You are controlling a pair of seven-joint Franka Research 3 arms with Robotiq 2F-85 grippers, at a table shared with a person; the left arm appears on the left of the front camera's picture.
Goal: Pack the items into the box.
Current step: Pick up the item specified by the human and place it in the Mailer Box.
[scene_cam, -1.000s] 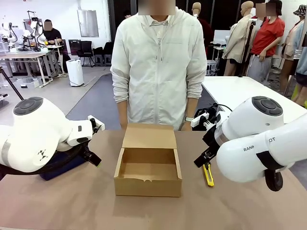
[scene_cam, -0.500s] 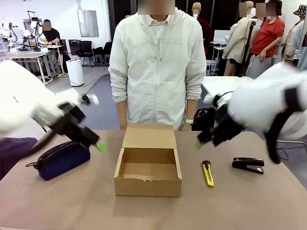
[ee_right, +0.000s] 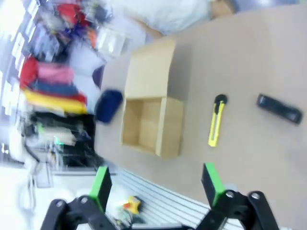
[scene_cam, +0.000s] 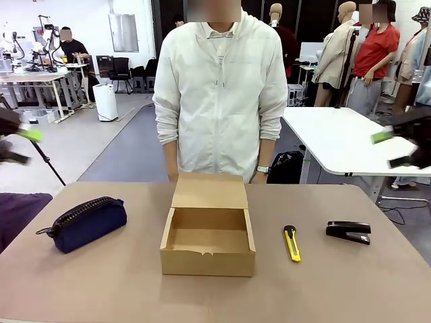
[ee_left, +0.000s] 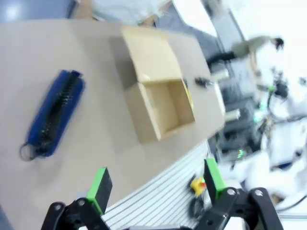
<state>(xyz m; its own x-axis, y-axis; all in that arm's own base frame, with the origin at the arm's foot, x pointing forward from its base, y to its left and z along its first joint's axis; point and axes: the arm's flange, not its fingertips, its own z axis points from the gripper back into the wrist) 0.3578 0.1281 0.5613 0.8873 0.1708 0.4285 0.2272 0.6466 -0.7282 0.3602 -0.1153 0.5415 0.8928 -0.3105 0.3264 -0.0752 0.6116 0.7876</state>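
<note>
The left gripper (ee_left: 157,181) and the right gripper (ee_right: 156,182) both hang high above the table (scene_cam: 101,289), jaws spread wide with nothing between the green pads. Below, the box (scene_cam: 207,259) sits mid-table, lid folded back and bare cardboard inside, with the navy pouch (scene_cam: 87,223) well to its left and the black stapler (scene_cam: 348,231) well to its right, beyond the yellow utility knife (scene_cam: 291,243). None of the 3 items is packed, so I judge the first pick is yet to start: the left arm should descend over the pouch and pinch across its narrow width, or the right over the stapler, avoiding the utility knife.
</note>
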